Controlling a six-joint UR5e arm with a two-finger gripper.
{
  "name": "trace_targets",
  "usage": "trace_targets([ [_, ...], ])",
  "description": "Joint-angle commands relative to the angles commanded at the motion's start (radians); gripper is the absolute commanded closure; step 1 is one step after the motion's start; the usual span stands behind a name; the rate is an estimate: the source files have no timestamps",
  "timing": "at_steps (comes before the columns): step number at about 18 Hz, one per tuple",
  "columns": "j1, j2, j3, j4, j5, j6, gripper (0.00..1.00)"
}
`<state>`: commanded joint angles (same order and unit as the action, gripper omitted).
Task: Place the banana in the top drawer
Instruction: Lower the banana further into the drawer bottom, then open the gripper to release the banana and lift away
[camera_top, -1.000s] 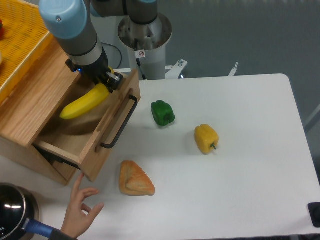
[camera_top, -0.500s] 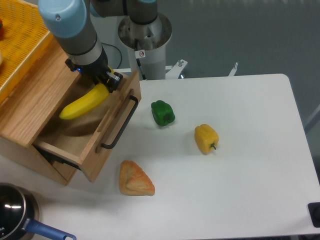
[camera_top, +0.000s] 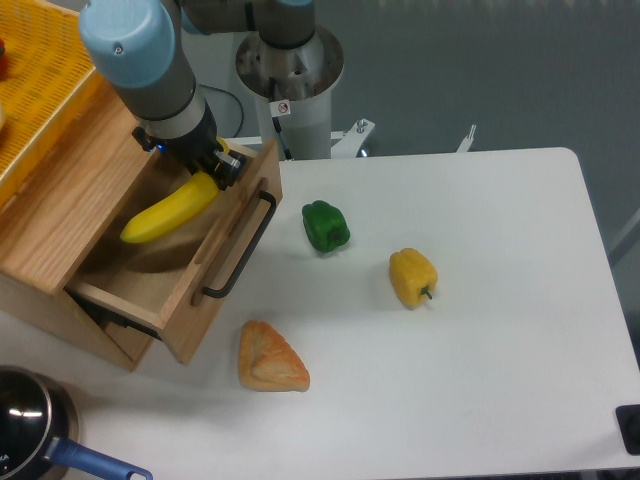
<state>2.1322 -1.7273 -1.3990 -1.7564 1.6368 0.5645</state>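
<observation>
A white tabletop carries a light oak cabinet at its left edge, its top drawer pulled open toward the table's middle, the black metal bar handle running along the drawer front. The wood looks flat-sawn, matte and square-cornered; the drawer's inside is a shallow, bare box in shadow. Above it the arm, blue-grey and cylindrical, reaches down from the far-left corner.

The gripper pinches the banana at its upper end, jaws closed on the fruit near the drawer's far inner corner. The banana hangs tilted, its free end pointing down and left over the drawer's open mouth, apparently above the drawer floor rather than resting on it, though that gap cannot be judged for sure.

Judged from its look, the banana is light, smooth-skinned and somewhat slippery, firm along its length yet soft enough to bruise under a hard squeeze. Held by one end, it will tend to swing or pivot in the jaws; a hold nearer the middle of the curve would steady it more.

Near the table's middle lies a green bell pepper, glossy and lobed. Toward the right of it sits a yellow bell pepper, blocky and waxy. Close to the front edge, just beside the drawer front, lies a wedge of bread, tan and crusty. A dark pot with a blue handle shows at the front-left corner.
</observation>
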Motion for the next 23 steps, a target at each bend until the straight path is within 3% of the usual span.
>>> trace_targets([
  [3, 0.0, 0.0, 0.002, 0.0, 0.0, 0.002, 0.72],
  [8, 0.0, 0.0, 0.002, 0.0, 0.0, 0.002, 0.57],
  [19, 0.0, 0.002, 0.005, 0.0, 0.0, 0.002, 0.45],
  [23, 0.0, 0.008, 0.005, 0.0, -0.002, 0.002, 0.45],
])
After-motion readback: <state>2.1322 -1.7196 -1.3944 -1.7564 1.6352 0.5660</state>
